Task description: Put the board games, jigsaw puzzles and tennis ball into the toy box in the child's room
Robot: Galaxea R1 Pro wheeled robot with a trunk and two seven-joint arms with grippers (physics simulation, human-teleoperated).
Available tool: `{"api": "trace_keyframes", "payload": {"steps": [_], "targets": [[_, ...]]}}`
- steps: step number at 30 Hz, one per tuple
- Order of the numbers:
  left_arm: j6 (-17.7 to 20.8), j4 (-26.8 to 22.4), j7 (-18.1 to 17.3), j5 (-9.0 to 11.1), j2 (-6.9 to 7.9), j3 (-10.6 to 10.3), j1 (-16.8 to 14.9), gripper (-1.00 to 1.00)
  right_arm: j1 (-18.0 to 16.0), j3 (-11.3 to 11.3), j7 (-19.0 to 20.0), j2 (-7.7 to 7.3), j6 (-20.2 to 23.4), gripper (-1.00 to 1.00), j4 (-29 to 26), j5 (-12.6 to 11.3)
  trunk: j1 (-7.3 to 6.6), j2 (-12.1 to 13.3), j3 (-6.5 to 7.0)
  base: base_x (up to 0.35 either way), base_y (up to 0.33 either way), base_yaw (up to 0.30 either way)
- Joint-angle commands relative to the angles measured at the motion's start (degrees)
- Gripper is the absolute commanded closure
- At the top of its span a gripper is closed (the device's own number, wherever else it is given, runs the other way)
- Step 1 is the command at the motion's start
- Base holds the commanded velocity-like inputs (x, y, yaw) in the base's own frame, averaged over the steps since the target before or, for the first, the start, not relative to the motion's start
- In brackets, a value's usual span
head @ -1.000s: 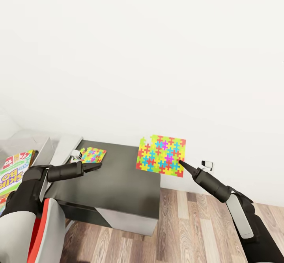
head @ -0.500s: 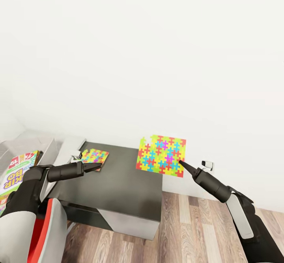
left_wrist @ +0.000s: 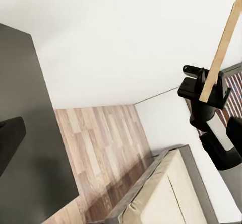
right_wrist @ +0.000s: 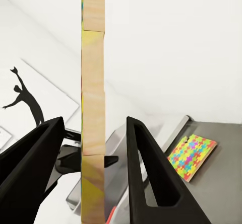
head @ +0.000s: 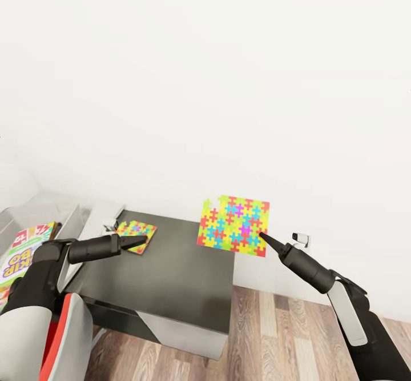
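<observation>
Here the right fingers [head: 261, 235] pinch one jigsaw puzzle [head: 234, 224] by its lower corner, holding the panel upright in the air over the far right edge of the dark surface [head: 165, 278]; in the right wrist view the panel's wooden edge [right_wrist: 93, 103] stands between the two dark fingers [right_wrist: 151, 173]. The left fingers [head: 137, 242] hover low over the dark surface, and they are spread apart. Just beyond them the second jigsaw puzzle [head: 136, 233] lies flat near the surface's far left corner. Further left, a light grey toy box [head: 63, 221] holds a board game [head: 23, 249] with a busy printed lid. A white wall [head: 205, 84] rises behind, wood-plank floor [head: 285, 335] below.
</observation>
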Motion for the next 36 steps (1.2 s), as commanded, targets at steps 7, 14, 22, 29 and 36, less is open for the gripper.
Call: {"api": "trace_keyframes", "payload": {"steps": [7,14,22,29,36], "targets": [[0.77,-3.47,-0.50,-0.07,1.54,0.28,0.77,-1.00,-0.01,-0.07,0.02,-0.04,0.44,1.00,0.01,-0.39,0.04,-0.10,0.57,0.007,-0.010,0.064],[0.95,-5.67,-0.50,0.48,3.72,0.94,1.41,-1.00,-0.01,-0.15,0.02,-0.10,0.50,1.00,0.01,-0.42,0.04,-0.10,1.23,0.000,-0.001,0.064],[1.01,-9.70,-0.50,11.40,7.66,1.02,4.67,-1.00,-0.01,-0.17,0.02,-0.12,0.51,1.00,0.01,-0.42,0.04,-0.10,2.00,0.000,0.000,0.066],[1.07,-14.48,-0.50,20.66,13.81,1.08,9.35,-1.00,-0.01,-0.17,0.02,-0.12,0.51,1.00,0.01,-0.42,0.04,-0.10,2.67,0.000,0.000,0.071],[1.11,-14.91,-0.50,22.65,16.58,1.11,10.52,-1.00,-0.01,-0.17,-0.11,-0.12,0.55,1.00,0.01,-0.42,0.04,-0.10,2.94,0.000,0.000,0.046]]}}
